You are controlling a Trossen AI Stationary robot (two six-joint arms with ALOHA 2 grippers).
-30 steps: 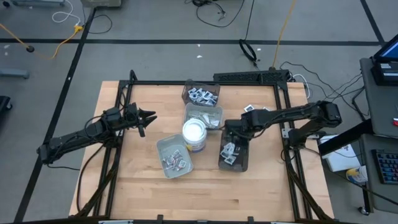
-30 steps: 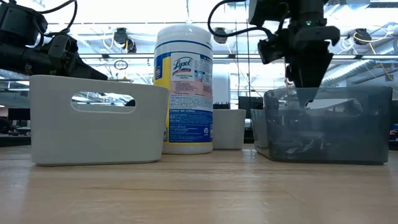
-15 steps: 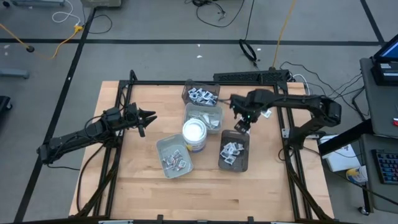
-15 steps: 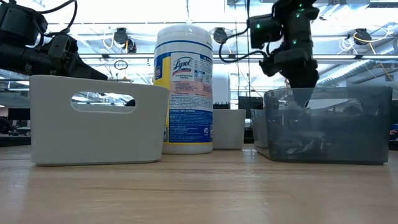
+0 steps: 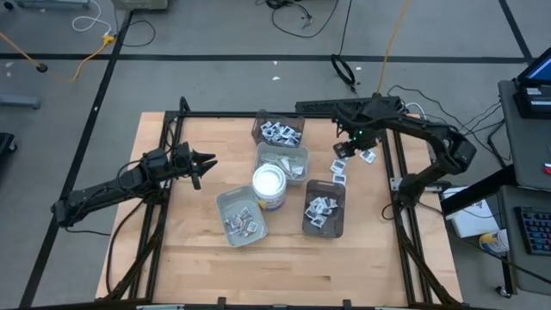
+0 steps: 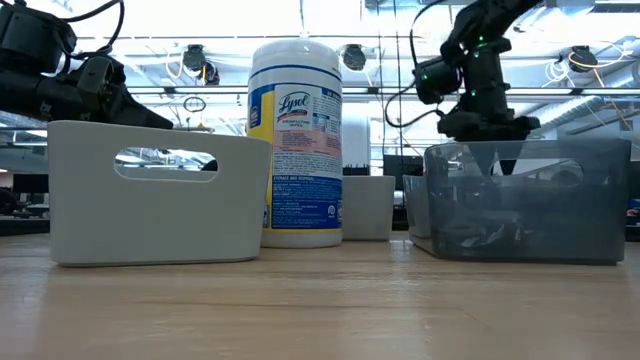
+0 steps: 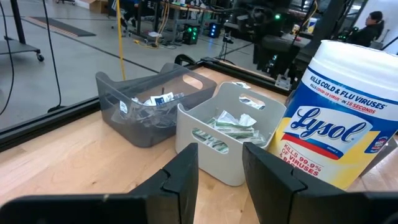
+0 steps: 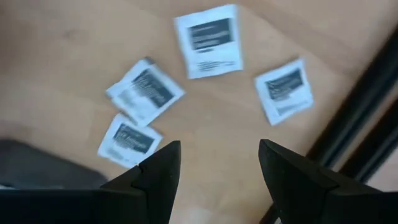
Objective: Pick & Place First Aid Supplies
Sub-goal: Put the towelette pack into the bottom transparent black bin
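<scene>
Several square white packets with dark print (image 8: 209,40) lie flat on the wood near the table's far right corner, also visible from above (image 5: 339,166). My right gripper (image 8: 217,171) hangs open above them, pointing down, with nothing between its fingers; from above it shows at the far right (image 5: 353,139). More packets fill the near-right dark tray (image 5: 324,209) and the far dark tray (image 5: 278,129). Pale strips lie in the grey tray (image 7: 230,134). My left gripper (image 7: 221,177) waits open at the table's left (image 5: 202,164), level, facing the trays.
A white Lysol tub (image 5: 269,185) stands in the middle between the trays. A second grey tray (image 5: 242,215) with packets sits near-left of it. Black frame rails (image 5: 392,164) run along the table's edges, close to the loose packets. Bare wood lies toward the near edge.
My right gripper has swung from above the near-right dark tray toward the table's far right corner, rolling about its own axis, and now hangs over the loose packets. The left arm has kept still.
</scene>
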